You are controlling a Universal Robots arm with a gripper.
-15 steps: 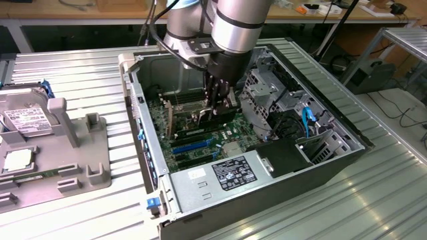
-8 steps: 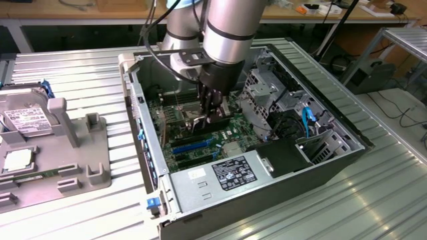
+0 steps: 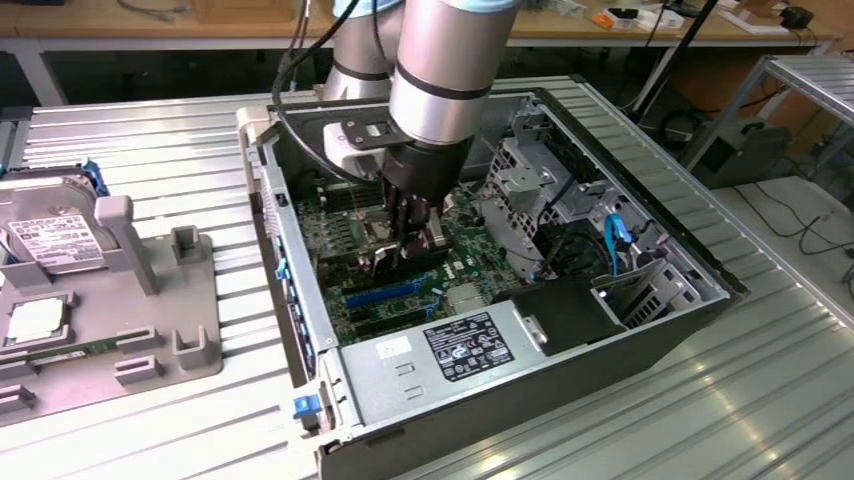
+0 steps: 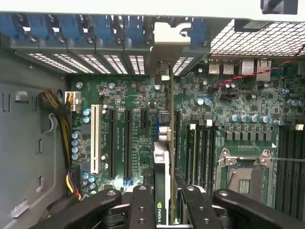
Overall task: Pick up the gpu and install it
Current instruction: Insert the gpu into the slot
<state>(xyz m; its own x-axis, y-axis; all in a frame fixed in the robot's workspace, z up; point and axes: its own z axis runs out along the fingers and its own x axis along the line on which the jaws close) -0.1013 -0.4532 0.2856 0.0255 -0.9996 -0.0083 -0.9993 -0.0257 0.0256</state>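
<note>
The gripper (image 3: 407, 238) reaches down into the open computer case (image 3: 534, 420), its fingers clamped on both faces of the gpu (image 4: 162, 155). The card stands on edge over the middle of the motherboard (image 4: 238, 95), just beside the black expansion slots (image 4: 127, 143). Its bracket end lies close to the case's rear wall with the blue clips (image 4: 62, 26).

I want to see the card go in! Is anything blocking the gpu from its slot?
Nothing visible blocks it. The gripper holds the gpu edge-on, right down at the motherboard, next to empty black slots. Whether it already sits in its own slot, I cannot tell.
</note>
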